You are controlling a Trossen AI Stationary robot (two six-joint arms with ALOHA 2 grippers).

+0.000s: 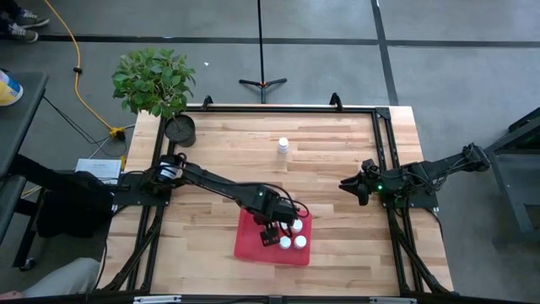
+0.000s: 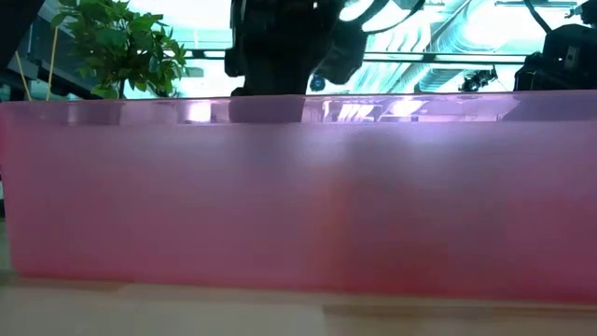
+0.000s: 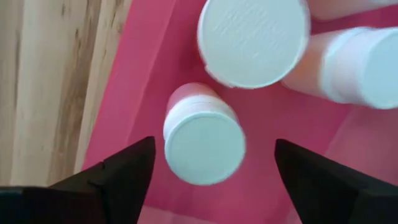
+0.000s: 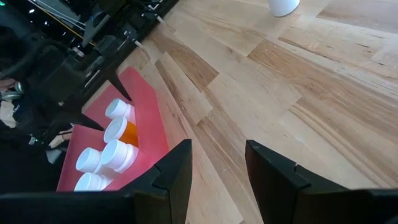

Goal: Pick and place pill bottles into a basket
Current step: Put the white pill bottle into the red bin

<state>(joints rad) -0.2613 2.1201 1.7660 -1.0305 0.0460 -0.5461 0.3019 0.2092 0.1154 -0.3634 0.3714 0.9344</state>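
Bottle (image 3: 204, 142) stands between left gripper's (image 3: 214, 171) spread fingers, seemingly untouched, inside basket (image 3: 155, 74).

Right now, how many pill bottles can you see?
6 pill bottles: five in the basket under the left end effector, partly hidden from above; one alone on the table.

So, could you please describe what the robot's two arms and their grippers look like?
Both arms are dark, slender and jointed. The left gripper has two black, wedge-shaped fingers; the right gripper has similar dark, blocky fingers. A small green light glows on the right arm, and the left arm carries white markings near its base.
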